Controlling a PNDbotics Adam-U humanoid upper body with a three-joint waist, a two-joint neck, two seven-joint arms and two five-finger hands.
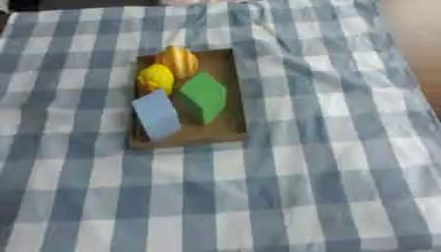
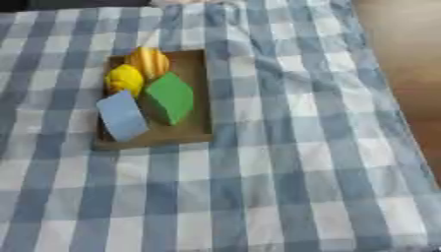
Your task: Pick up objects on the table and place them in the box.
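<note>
In the left eye view, a shallow brown cardboard box [image 1: 231, 98] is lying on a blue-and-white checked tablecloth [image 1: 327, 162], left of the cloth's middle and toward its far half. Four things are sitting inside the box. An orange ribbed rounded object [image 1: 178, 61] is resting at the box's far left corner, and a yellow lumpy rounded object [image 1: 156, 78] is pressing against it just nearer along the box's left wall. A green block with flat faces [image 1: 203, 96] is standing tilted in the middle of the box, touching or nearly touching the yellow one. A pale blue flat block [image 1: 157, 115] is leaning at the box's near left corner, overlapping the box's left rim and lying beside the green block. Nothing is lying on the cloth around the box, and nothing is blocking the box's open top. Neither robot hand is showing here, so how far their fingers are open cannot be told.

In the right eye view, the same box is appearing further left, with the four things packed in the same order against its left side while the box's right strip is staying bare. To the right of the box, well apart, the cloth's edge is giving way to a brown wooden floor [image 2: 405, 54]. Again no hand is entering the picture.
</note>
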